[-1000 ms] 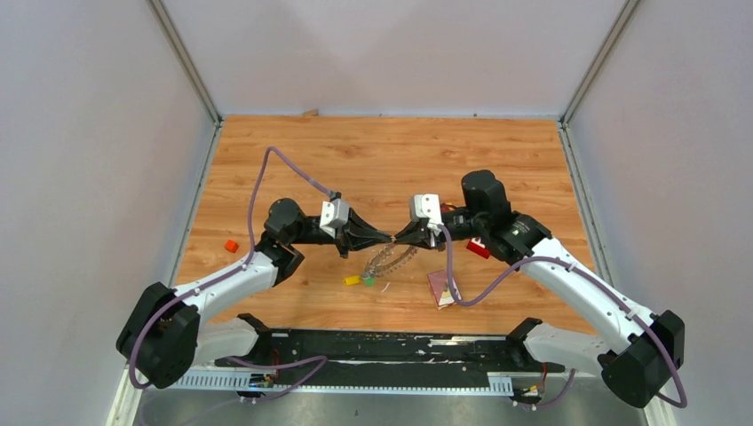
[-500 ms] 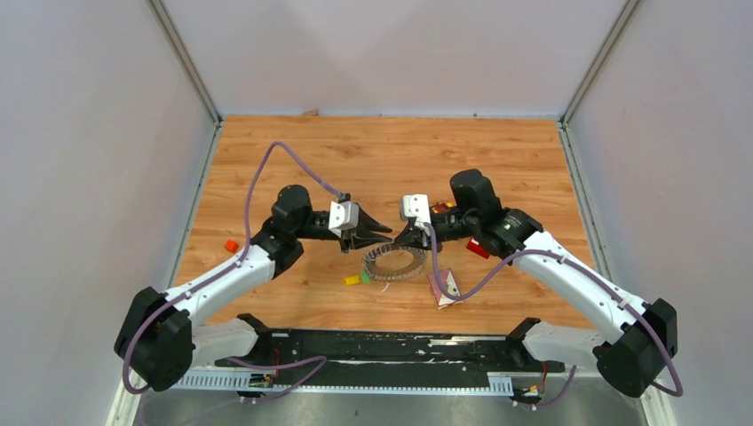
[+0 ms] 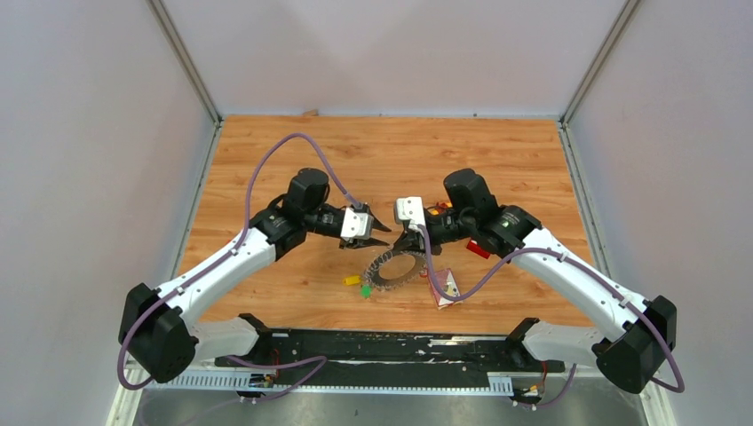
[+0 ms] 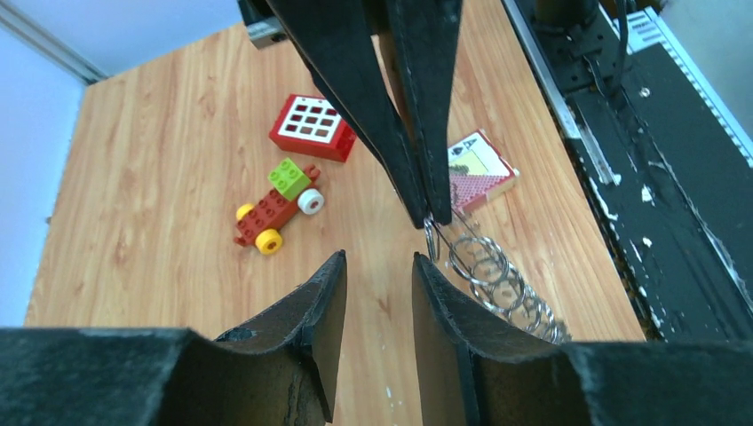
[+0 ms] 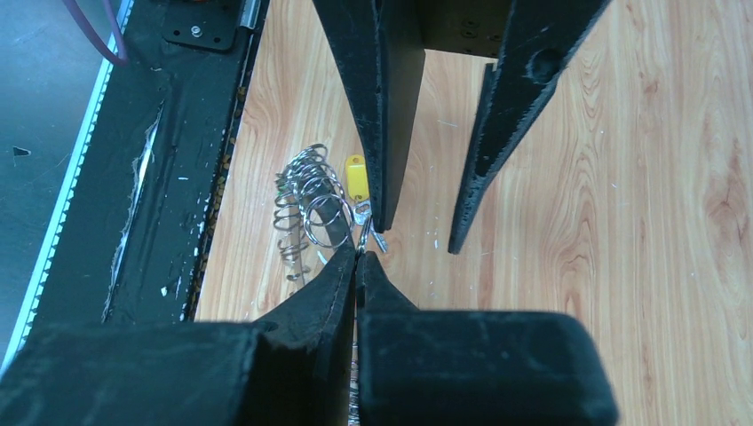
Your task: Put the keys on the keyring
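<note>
I have two grippers over the wooden table (image 3: 382,160), and they face each other near its middle. My left gripper (image 4: 377,259) is parted, a clear gap between its two fingers and nothing in them. My right gripper (image 5: 357,253) is pinched tight, its tips closed on a thin wire loop at the edge of the one keyring (image 4: 497,282). The rest of the keyring, a wreath of grey coils, hangs in the air just nearer the bases than both sets of tips. I count one yellow-tagged key (image 5: 356,177), lying flat just beside the keyring; next to it is one small green piece (image 3: 365,290), too small to make out. Near my right arm I count one red block with white buttons (image 4: 311,129), one toy car (image 4: 271,206) and one card box (image 4: 482,169).
</note>
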`<move>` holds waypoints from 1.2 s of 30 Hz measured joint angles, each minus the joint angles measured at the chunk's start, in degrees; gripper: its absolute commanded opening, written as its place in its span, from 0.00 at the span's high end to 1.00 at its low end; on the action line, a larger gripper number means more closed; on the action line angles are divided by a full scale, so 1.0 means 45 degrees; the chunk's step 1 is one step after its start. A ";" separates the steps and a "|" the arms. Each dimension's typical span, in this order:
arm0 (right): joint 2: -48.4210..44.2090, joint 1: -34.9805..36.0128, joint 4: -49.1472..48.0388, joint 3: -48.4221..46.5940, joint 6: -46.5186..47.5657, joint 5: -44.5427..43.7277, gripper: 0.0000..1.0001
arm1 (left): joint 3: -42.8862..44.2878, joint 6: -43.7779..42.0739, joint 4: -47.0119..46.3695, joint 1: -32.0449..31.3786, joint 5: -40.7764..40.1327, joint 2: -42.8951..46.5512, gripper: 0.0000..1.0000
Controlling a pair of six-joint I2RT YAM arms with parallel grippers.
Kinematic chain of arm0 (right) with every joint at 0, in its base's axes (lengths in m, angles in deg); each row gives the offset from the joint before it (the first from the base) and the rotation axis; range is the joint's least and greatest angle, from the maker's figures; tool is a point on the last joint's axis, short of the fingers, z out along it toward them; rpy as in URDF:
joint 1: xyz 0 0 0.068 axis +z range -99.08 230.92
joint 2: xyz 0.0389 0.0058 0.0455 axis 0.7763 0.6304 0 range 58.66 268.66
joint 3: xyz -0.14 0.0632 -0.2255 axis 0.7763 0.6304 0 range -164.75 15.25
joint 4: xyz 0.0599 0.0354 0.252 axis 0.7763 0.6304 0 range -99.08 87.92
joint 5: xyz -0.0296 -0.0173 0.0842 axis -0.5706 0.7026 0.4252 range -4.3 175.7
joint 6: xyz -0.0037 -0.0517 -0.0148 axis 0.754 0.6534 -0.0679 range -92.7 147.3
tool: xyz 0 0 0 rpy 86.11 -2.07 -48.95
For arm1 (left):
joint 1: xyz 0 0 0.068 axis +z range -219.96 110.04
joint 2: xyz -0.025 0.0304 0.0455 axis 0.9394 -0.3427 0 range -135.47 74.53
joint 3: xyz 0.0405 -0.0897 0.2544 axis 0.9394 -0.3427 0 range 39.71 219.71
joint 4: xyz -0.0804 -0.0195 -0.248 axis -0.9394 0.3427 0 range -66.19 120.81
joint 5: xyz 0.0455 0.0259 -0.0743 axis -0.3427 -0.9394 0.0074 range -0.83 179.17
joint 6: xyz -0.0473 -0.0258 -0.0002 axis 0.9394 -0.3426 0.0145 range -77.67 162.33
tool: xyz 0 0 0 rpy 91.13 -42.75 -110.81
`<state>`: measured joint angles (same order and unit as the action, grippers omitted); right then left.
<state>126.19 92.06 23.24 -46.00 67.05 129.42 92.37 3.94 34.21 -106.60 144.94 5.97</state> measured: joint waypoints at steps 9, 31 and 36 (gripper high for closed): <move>-0.0015 0.0005 0.0015 0.0005 0.0005 -0.0087 1.00 | 0.0199 -0.1511 0.1710 -0.0010 -0.0073 0.0005 0.61; -0.0024 0.0005 0.0019 0.0034 0.0243 -0.0287 1.00 | 0.1855 -0.3915 0.4663 -0.0015 -0.0359 0.0117 0.63; -0.0024 0.0010 0.0019 0.0034 0.0287 -0.0384 1.00 | 0.2035 -0.4979 0.6091 -0.0015 -0.0369 0.0277 0.63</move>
<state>126.08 92.11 23.33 -45.85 68.34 127.70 101.53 -18.47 61.61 -106.66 143.28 7.22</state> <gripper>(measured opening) 0.018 0.370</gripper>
